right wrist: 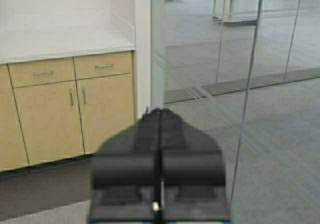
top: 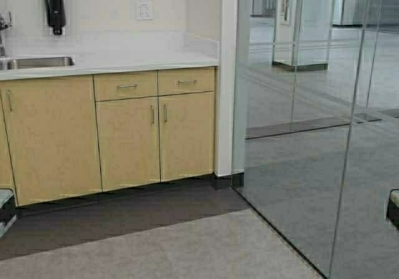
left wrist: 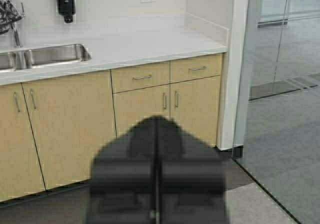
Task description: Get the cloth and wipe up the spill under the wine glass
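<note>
At the far left edge of the high view only a small part of the left arm shows, low beside the cabinets. In its wrist view the left gripper (left wrist: 157,126) has both fingers pressed together with no gap, and it holds nothing. It is well apart from the cabinets and points toward them.

The cloth (left wrist: 7,11), dark with a white print, hangs bunched on the faucet (left wrist: 16,31) at the left end of the white table (top: 143,58). Just beside the faucet is the steel sink (top: 40,61), set into the table. Above the sink a black soap dispenser (top: 55,8) is fixed on the wall. Further right on the same wall is a white outlet (top: 144,10).

Under the table are pale wood cabinets. There are two drawers (top: 126,86) side by side, and below them two doors (top: 128,142) with upright metal handles. A dark strip of floor (top: 124,213) runs along the foot of the cabinets, and the nearer floor is grey.

A white post (top: 227,80) ends the table on the right. A glass wall (top: 299,136) begins there and comes forward along the right side.

At the far right edge the right arm shows only a little. Its right gripper (right wrist: 160,116) is also fully closed and empty, and it faces the post and the glass.
</note>
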